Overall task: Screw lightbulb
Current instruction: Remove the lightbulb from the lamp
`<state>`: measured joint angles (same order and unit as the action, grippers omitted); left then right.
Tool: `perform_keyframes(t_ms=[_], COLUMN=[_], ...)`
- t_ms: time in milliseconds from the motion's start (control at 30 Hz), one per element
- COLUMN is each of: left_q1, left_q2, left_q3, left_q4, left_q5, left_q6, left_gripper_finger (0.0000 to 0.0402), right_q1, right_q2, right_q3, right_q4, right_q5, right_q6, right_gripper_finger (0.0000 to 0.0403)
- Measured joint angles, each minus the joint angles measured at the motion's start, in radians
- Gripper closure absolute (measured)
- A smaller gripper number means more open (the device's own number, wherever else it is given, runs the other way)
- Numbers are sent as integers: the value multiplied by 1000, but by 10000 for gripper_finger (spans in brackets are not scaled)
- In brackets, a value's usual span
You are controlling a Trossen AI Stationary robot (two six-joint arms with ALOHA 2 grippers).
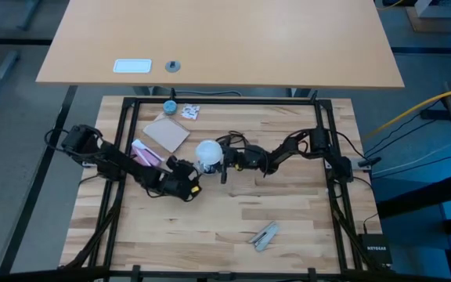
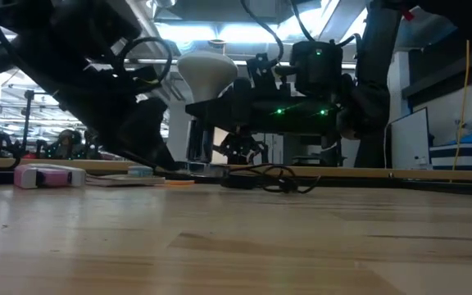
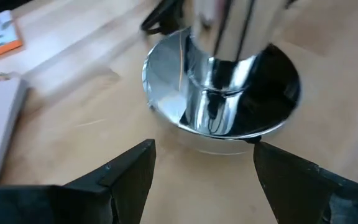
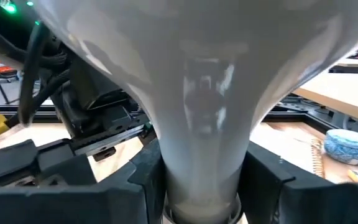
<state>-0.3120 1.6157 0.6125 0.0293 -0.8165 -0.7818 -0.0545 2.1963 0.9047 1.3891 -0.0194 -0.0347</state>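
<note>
Frosted-white lightbulb [image 4: 197,93], pear-shaped globe tapering to a narrow neck, upright, gripped at the neck by right end effector [image 4: 201,180]. Left end effector [image 3: 201,168] spread wide, empty. Legible writing: NETGEAR on the black box.

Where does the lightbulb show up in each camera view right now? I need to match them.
High view: lightbulb at table centre, between both grippers.
Low view: white globe upper centre, above the table.
Left wrist view: not visible for certain; only the shiny metal base shows.
Right wrist view: fills the frame, its neck between the right gripper's fingers.
Shared landmark: the right gripper.
</note>
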Motion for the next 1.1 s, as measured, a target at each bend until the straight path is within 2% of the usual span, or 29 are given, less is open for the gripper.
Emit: perform_keyframes(t_ms=[100,300,600,867,1100], left_q1=[19,66,105,4,-99], left_q2=[0,0,-3,-85,-204], left_q3=[0,0,0,0,0], left_q4=[-6,-23,-28,-71,-70], left_q5=[-23,-61,-135,-112,-107], left_q6=[-4,-4,2,7,162], left_gripper_finger=[139,139,139,139,139], right_q1=[0,-2,4,3,3], right_q2=[0,0,0,0,0], right_q3=[0,0,0,0,0], right_q4=[3,-3,-2,-2,6], right_q5=[-5,-6,-37,6,10], right_q6=[-1,-4,8,5,7], right_gripper_finger=[238,251,242,244,240])
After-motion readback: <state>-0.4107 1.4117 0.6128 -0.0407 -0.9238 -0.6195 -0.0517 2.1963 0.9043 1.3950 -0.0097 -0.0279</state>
